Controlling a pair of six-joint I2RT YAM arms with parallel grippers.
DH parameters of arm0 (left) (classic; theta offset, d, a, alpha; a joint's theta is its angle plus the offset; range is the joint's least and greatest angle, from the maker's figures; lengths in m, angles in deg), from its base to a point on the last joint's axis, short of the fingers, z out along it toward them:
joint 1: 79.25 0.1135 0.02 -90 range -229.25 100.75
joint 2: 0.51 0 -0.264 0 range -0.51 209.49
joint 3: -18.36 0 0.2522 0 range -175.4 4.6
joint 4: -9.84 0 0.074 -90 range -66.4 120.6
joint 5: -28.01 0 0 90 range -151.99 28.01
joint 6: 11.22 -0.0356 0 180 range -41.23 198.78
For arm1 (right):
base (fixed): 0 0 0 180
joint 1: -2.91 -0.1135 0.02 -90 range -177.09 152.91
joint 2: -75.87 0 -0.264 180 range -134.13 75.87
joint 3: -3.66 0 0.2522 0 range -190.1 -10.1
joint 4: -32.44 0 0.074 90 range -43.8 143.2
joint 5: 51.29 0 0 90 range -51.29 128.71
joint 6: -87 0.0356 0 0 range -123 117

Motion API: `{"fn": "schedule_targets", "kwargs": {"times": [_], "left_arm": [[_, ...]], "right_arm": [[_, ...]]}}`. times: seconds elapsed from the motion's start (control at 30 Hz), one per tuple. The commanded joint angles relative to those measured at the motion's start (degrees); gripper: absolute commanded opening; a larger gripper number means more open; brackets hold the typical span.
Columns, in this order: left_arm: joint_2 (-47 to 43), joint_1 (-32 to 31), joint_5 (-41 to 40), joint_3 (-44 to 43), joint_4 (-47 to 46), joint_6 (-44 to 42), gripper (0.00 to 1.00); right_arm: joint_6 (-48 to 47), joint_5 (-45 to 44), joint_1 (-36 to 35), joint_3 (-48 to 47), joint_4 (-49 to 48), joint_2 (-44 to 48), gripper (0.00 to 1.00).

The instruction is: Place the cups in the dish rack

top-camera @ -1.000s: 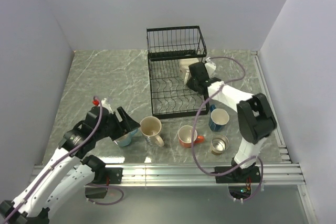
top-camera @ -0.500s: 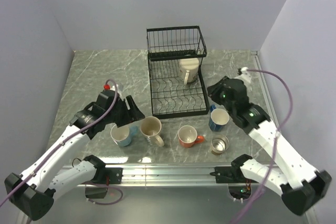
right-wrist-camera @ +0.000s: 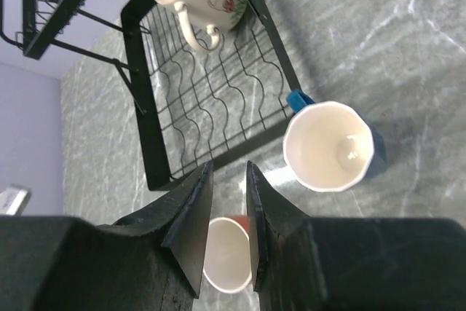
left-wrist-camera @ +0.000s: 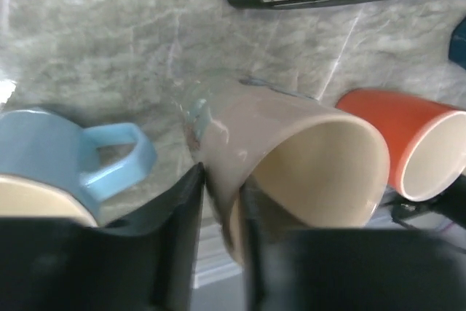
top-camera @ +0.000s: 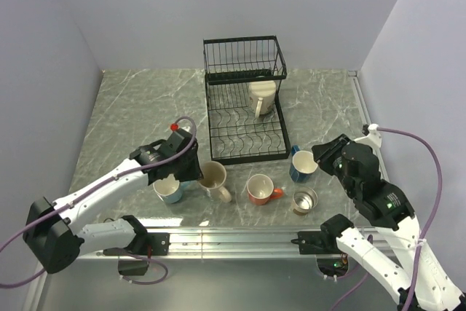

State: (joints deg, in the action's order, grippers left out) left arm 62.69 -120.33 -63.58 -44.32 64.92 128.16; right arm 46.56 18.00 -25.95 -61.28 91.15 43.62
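Cream mug blurred in left tool.

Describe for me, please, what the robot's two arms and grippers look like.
Both the left arm and right arm have white shells joined by bulky black joints. A mauve cable trails loosely along each, and a small red cap sits near the left wrist. The left gripper and right gripper each have two flat matte black fingers.
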Motion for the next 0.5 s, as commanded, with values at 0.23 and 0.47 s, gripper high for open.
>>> {"fn": "schedule_targets", "kwargs": {"times": [0.23,0.47], "left_arm": [[3.34,-2.07,-3.33,-3.88,0.41,1.59,0.0],[-2.02,-0.93,-2.22,-16.8,3.0,-1.31,0.0]], "right_arm": [[-0.34,0.84,-0.05,-3.75,6.03,2.63,0.29],[1.32,19.45,-0.05,-2.35,-5.2,3.51,0.59]]}}
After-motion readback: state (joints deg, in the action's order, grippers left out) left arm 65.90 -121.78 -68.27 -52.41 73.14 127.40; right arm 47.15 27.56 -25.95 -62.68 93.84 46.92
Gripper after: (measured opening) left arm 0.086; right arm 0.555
